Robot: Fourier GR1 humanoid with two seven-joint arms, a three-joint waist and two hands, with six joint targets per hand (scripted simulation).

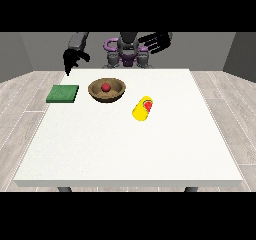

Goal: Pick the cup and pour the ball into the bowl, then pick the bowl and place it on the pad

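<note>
No readable text, label, brand, number or sign on anything in view.

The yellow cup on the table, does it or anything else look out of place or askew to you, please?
Yes. The yellow cup lies tipped on its side to the right of the brown bowl, with a red patch on its wall. A red ball sits in the bowl. The green pad lies flat, bare.

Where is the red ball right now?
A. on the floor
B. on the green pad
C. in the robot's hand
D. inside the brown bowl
D. The red ball sits inside the brown bowl, which stands on the table between the green pad and the yellow cup lying on its side; neither hand touches it.
</note>
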